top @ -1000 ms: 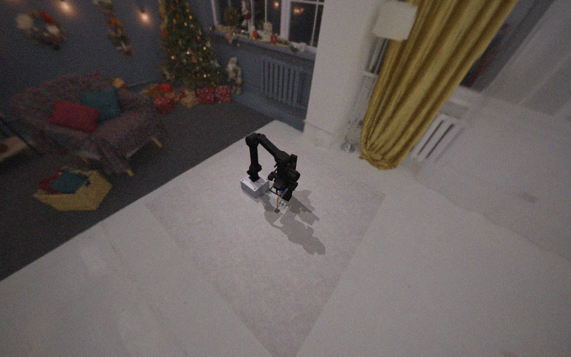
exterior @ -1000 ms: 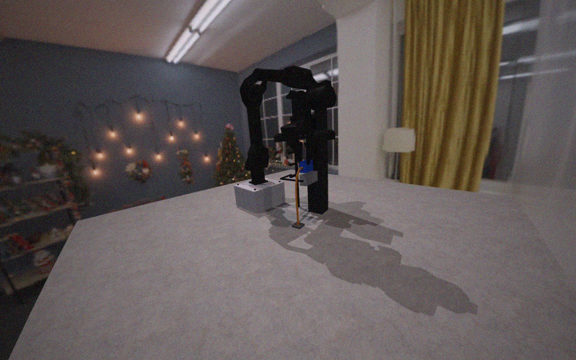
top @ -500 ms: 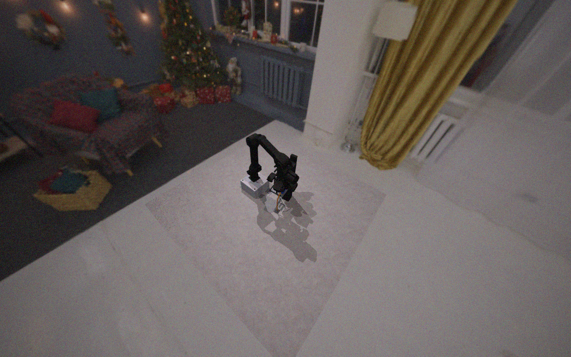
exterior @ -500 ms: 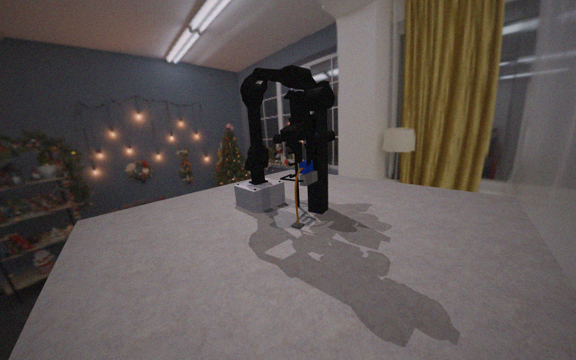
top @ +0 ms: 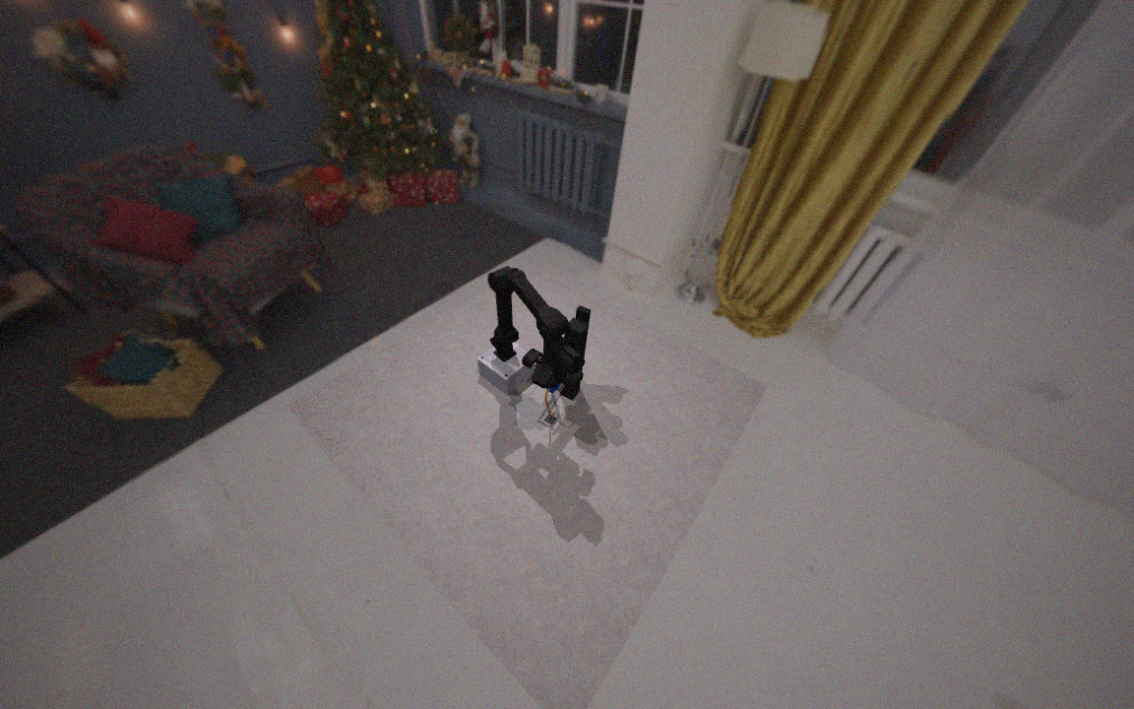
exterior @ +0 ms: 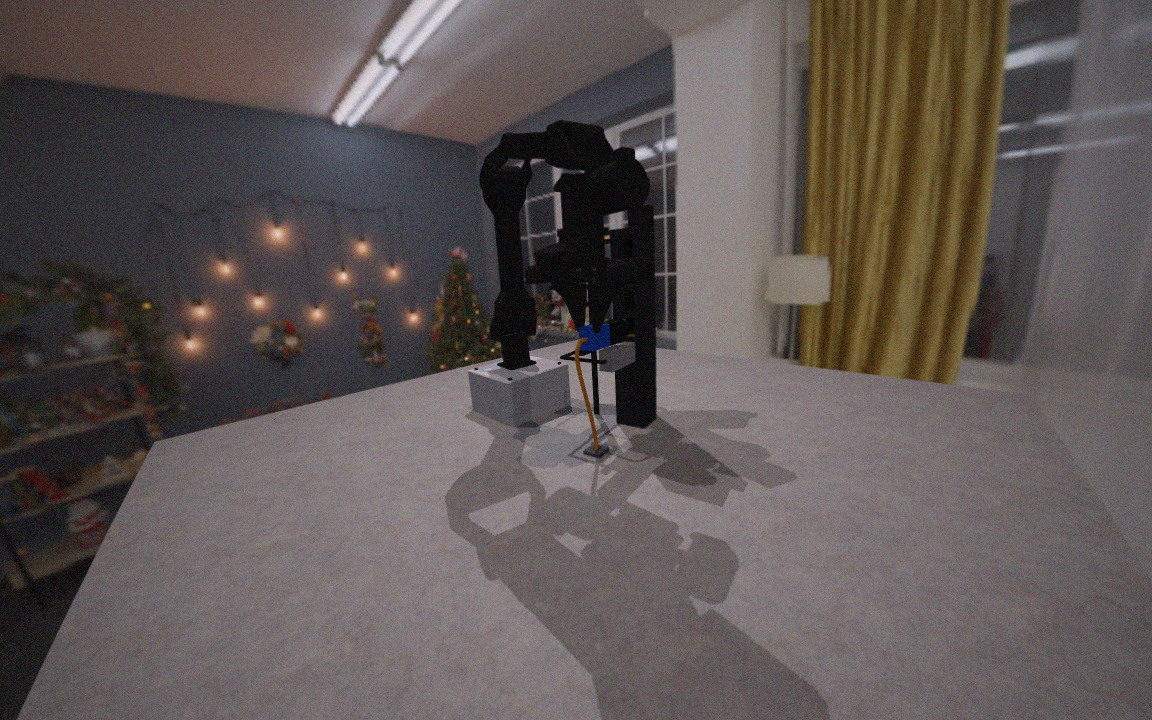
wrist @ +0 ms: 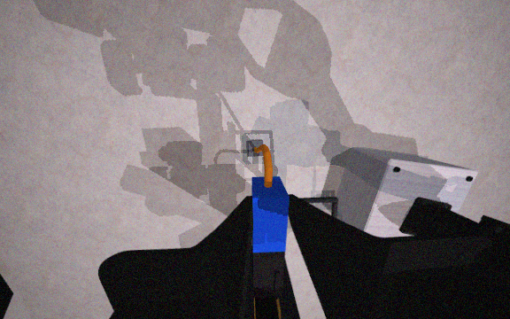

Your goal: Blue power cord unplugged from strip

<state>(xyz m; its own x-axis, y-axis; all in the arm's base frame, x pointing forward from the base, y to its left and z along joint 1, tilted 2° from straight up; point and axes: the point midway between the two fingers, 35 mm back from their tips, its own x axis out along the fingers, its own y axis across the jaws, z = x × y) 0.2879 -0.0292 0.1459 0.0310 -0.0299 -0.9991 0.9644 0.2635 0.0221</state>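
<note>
Fingers clamped on the blue plug point(wrist: 270, 214), high over the counter's middle, near its far edge.

Held from both sides, the plug hangs from the gripper point(wrist: 271, 221) with the orange cord point(exterior: 585, 394) trailing down to a small dark anchor point(exterior: 596, 451) on the counter point(exterior: 383, 555), so I judge it lifted off the grey power strip point(exterior: 618, 356), which sits on a black post point(exterior: 635, 358) just beside it. Whether the prongs are fully out I cannot tell; the fingertips hide them. From above, plug and strip are too small to separate. The arm's grey base block point(exterior: 517, 392) stands close by.
</note>
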